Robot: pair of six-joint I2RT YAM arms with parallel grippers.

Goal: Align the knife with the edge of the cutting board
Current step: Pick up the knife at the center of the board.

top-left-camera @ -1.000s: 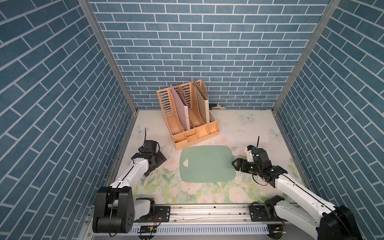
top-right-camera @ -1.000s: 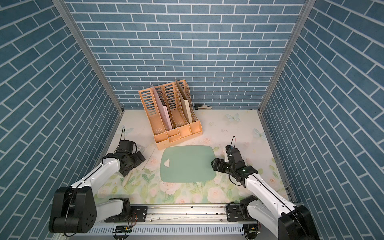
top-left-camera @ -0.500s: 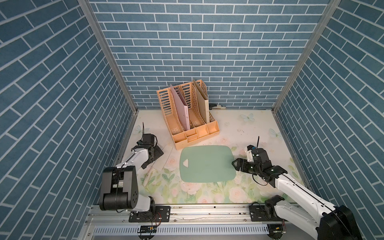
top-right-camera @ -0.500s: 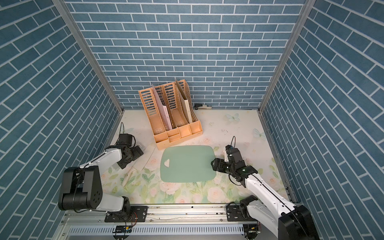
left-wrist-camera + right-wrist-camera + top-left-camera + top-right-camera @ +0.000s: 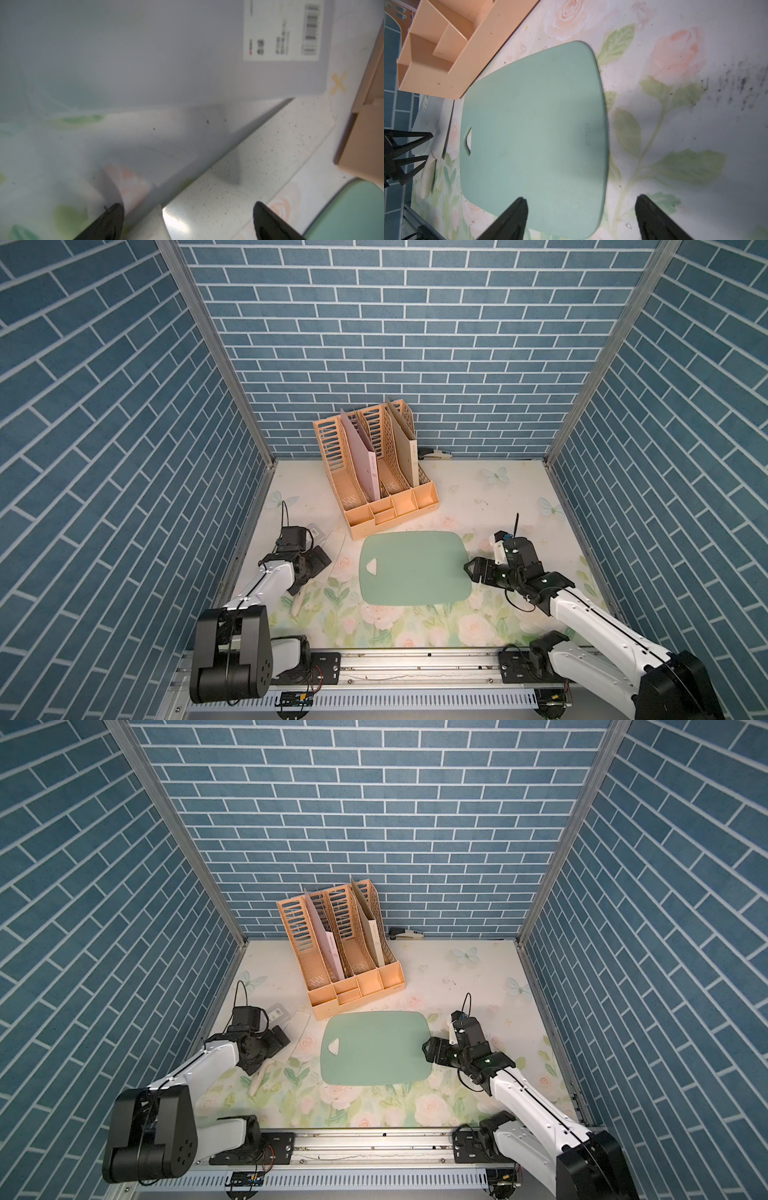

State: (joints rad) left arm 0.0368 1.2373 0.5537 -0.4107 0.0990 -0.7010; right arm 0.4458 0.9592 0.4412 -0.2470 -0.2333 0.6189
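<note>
Top views. Board (image 5: 415, 568) lies flat mid-table. Knife (image 5: 336, 545) lies well left of it, blade toward the organizer (image 5: 374, 489) and handle toward the rail, slanted against the board's short edge and not touching it. A grey packet (image 5: 314, 531) sits just behind the blade. Left gripper (image 5: 320, 562) hangs over the knife's middle. Half a second earlier that arm was a little nearer the back wall; it has since come back toward the rail. Right gripper (image 5: 428, 1050) sits at the board's right edge, unmoved over the last second.

Left wrist view. Fingers (image 5: 112, 220) stand at full spread and straddle the knife (image 5: 249, 166) near where blade meets handle. Nothing is gripped. The packet (image 5: 145, 52) lies partly over the blade's far end.

Right wrist view. Fingers (image 5: 512, 218) stand about half spread with the board's (image 5: 533, 128) short edge between them. Nothing is pinched.

Reading: the left arm's return sets up a grasp. The knife is not yet aligned, so closing, turning and sliding it to the board's edge remain.
</note>
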